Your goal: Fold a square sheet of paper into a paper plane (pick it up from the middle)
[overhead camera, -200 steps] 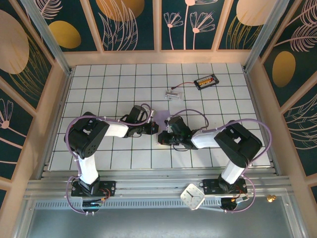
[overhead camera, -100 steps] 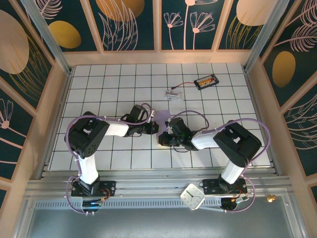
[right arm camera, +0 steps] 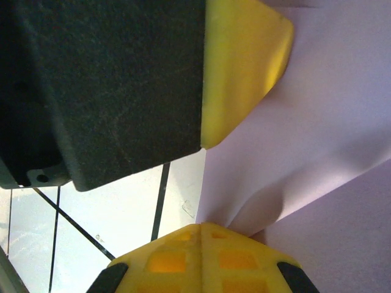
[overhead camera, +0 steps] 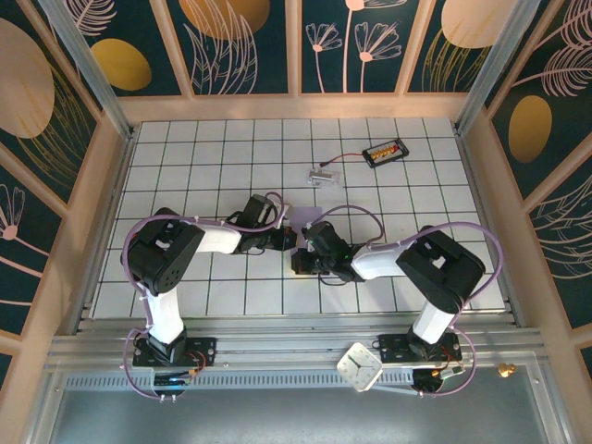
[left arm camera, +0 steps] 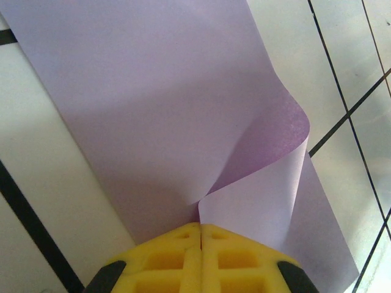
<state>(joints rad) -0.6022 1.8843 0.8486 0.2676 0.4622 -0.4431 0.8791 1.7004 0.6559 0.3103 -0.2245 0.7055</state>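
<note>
1. Top external: both arms reach into the middle of the white tiled table. The left gripper and right gripper meet nearly tip to tip there. A small patch of the lavender square sheet of paper shows just beyond them. The rest is hidden under the wrists, and from here I cannot tell how the jaws stand. No dart shape shows, so I judge the work to be at an early fold, with no paper plane made yet.

2. Left wrist: the left gripper has its yellow latticed pads pressed together with no gap. They pinch the sheet at its near edge. From the pinch, one flap rises and curls over to the right in a soft, uncreased roll. The larger part lies flat on the glossy tile. The paper is thin, matte and plain, and it bends without kinking.

3. Right wrist: the right gripper is likewise closed tight, nipping a puckered bulge of the sheet. One of the left gripper's fingers, a yellow pad on a black body, sits close above.

4. The next move likely calls for carrying the raised flap across evenly and pressing the roll into a sharp crease. The two grips must not pull against each other, since paper this thin could tear or skew.
</note>
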